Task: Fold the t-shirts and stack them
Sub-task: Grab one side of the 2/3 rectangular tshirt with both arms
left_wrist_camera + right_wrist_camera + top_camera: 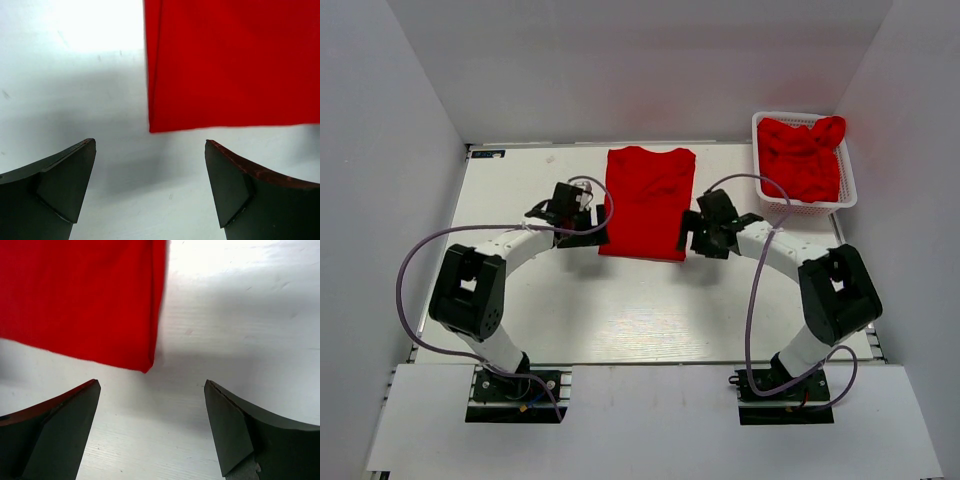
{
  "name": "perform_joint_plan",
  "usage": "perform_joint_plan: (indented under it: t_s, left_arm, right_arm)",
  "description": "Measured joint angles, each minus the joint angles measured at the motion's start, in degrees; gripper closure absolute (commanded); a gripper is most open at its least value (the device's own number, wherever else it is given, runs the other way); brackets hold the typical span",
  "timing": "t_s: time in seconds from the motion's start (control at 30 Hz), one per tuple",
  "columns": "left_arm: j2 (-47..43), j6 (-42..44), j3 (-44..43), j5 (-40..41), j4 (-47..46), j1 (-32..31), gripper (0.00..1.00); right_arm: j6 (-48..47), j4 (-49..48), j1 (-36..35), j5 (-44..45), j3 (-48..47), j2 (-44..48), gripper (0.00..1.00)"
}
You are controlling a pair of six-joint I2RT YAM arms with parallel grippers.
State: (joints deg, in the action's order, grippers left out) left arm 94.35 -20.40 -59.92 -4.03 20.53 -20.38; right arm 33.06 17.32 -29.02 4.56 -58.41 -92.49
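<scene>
A red t-shirt (647, 202) lies flat on the white table, its sides folded in to a long rectangle. My left gripper (588, 235) is open and empty, just off the shirt's near left corner (152, 129). My right gripper (688, 238) is open and empty, just off the near right corner (146, 368). Neither gripper touches the cloth. More red t-shirts (803, 155) lie crumpled in the white lattice basket (847, 195) at the back right.
Grey walls enclose the table at the back and both sides. Bare white tabletop (640, 310) lies between the folded shirt and the arm bases. Purple cables (410, 270) loop beside each arm.
</scene>
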Motion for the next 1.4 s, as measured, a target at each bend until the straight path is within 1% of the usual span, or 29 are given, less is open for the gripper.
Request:
perform_joint_plan:
  t_s: [0.1, 0.23, 0.27, 0.3, 0.4, 0.47, 0.5, 0.53, 0.6, 0.63, 0.73, 0.77, 0.8, 0.83, 0.87, 0.9, 0.93, 0.97, 1.07, 1.1, 1.13, 1.2, 1.27, 1.4]
  left_arm:
    - [0.07, 0.22, 2.05, -0.04, -0.04, -0.96, 0.00]
    - [0.35, 0.74, 2.40, 0.11, -1.75, -1.81, 0.00]
    - [0.74, 0.92, 2.40, 0.11, -2.43, -1.95, 0.02]
    - [1.33, 1.09, 2.40, 0.09, -3.15, -2.03, 0.09]
    - [4.17, 1.49, 2.40, 0.09, -4.35, -2.08, 0.19]
    - [5.86, 1.84, 2.23, 0.13, -4.96, -2.08, 0.22]
    - [5.86, 2.05, 2.10, 0.09, -5.75, -2.08, 0.24]
    - [6.03, 2.16, 2.08, -0.02, -6.10, -2.08, 0.24]
    - [6.62, 2.62, 1.99, -0.15, -6.86, -2.08, 0.29]
    - [6.88, 2.89, 1.99, -0.22, -7.30, -2.08, 0.31]
    - [7.50, 3.74, 1.77, -0.33, -8.15, -2.05, 0.41]
    - [7.65, 4.07, 1.79, -0.37, -8.46, -2.08, 0.49]
    - [7.76, 4.13, 1.79, -0.48, -8.61, -2.08, 0.53]
    - [7.93, 4.46, 1.88, -0.66, -8.87, -2.10, 0.58]
    - [8.00, 4.57, 1.95, -0.85, -9.14, -2.14, 0.65]
    - [8.02, 4.61, 2.19, -1.11, -9.42, -2.21, 0.68]
    - [8.02, 4.74, 2.40, -1.44, -9.77, -2.25, 0.72]
    - [8.02, 4.81, 2.73, -1.84, -10.32, -2.32, 0.80]
    - [7.76, 4.48, 4.09, -3.48, -12.24, -2.45, 1.00]
    - [7.54, 4.31, 4.55, -4.00, -12.72, -2.51, 1.00]
    - [7.32, 4.13, 4.92, -4.37, -13.16, -2.62, 1.00]
    - [6.67, 3.41, 5.99, -4.98, -13.97, -2.95, 1.00]
    - [4.48, 1.79, 8.94, -5.46, -14.88, -3.41, 1.00]
    - [-4.35, -2.12, 17.46, -6.14, -13.27, -4.92, 1.00]
  right_arm:
    - [0.11, -1.01, -1.46, -1.57, 1.01, -1.44, 0.10]
    - [0.37, -3.67, -2.25, -2.38, 0.70, -3.78, 0.10]
    - [0.46, -4.04, -2.38, -2.45, 0.55, -4.57, 0.10]
    - [0.63, -4.26, -2.54, -2.45, 0.42, -5.35, 0.10]
    - [1.09, -4.48, -2.69, -2.67, -0.02, -7.02, 0.10]
    - [1.07, -5.07, -2.69, -2.82, -0.48, -7.37, 0.11]
    - [1.07, -5.29, -2.69, -2.84, -0.70, -7.76, 0.13]
    - [1.07, -5.46, -2.69, -2.80, -0.83, -8.00, 0.20]
    - [0.81, -5.90, -2.71, -2.91, -1.29, -8.72, 0.26]
    - [0.90, -5.92, -2.73, -2.97, -1.62, -9.05, 0.34]
    - [0.85, -6.01, -2.73, -3.30, -2.58, -10.16, 0.38]
    - [0.83, -6.05, -2.73, -3.32, -2.67, -10.27, 0.39]
    - [0.83, -6.03, -2.73, -3.39, -2.67, -10.32, 0.41]
    - [0.85, -6.03, -2.73, -3.45, -2.67, -10.32, 0.46]
    - [0.76, -5.95, -2.73, -3.48, -2.67, -10.32, 0.52]
    - [0.59, -5.90, -2.75, -3.50, -2.67, -10.34, 0.55]
    - [0.76, -5.92, -2.75, -3.48, -2.67, -10.34, 0.61]
    - [0.79, -5.95, -2.78, -3.48, -2.64, -10.34, 0.71]
    - [1.14, -6.43, -2.84, -3.41, -1.95, -10.32, 0.86]
    - [1.22, -6.84, -2.84, -3.45, -1.49, -10.29, 0.94]
    - [1.29, -7.28, -2.86, -3.48, -1.03, -10.21, 1.00]
    - [1.33, -8.13, -2.91, -3.45, 0.22, -9.20, 1.00]
    - [1.31, -8.22, -2.99, -3.30, 2.21, -7.43, 1.00]
    - [1.75, -7.21, -3.82, -3.63, 7.58, -1.77, 1.00]
